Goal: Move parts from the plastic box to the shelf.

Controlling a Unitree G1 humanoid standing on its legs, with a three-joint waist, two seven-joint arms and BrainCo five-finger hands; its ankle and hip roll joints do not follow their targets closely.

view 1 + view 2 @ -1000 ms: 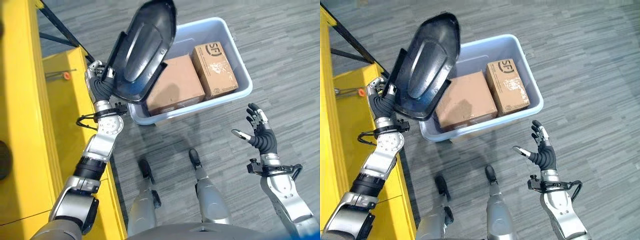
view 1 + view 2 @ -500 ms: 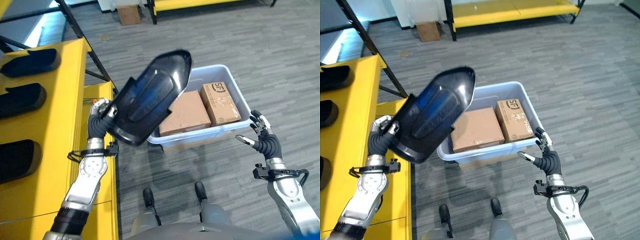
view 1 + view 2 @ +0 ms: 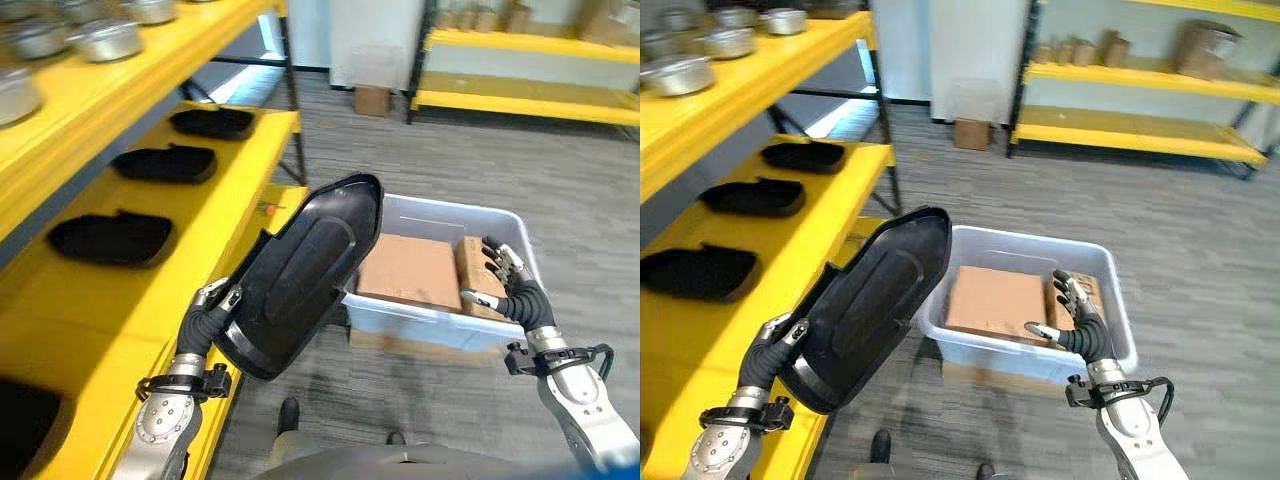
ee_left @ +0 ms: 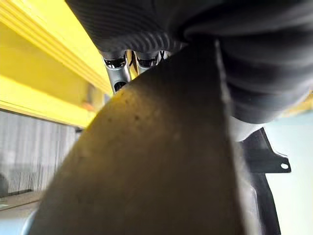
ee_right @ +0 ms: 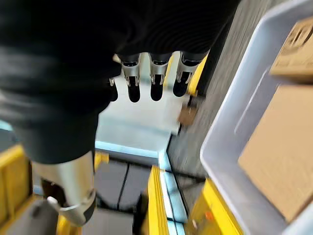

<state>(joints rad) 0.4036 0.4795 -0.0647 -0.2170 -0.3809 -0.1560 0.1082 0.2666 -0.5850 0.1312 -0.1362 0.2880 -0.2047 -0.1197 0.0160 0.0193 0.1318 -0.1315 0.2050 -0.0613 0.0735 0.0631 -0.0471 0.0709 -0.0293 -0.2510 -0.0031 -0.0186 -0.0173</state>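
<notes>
Head cam swung up; shelf (image 3: 150, 300) now in view. Our L hand (image 3: 205, 315) grips black moulded part (image 3: 300, 275); R hand (image 3: 510, 285) open, idle. We shd lower part flat into free shelf spot beside L hand, clear of black parts (image 3: 110, 238) beyond.

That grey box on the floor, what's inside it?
The box holds two cardboard cartons, side by side. The black part in the left hand covers its near-left corner.

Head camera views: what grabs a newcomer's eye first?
The big glossy black part raised in the left hand, held up beside the yellow shelf where similar black parts already lie. Next, the plastic box on the floor holding cardboard boxes, with the open right hand hanging in front of it.
</notes>
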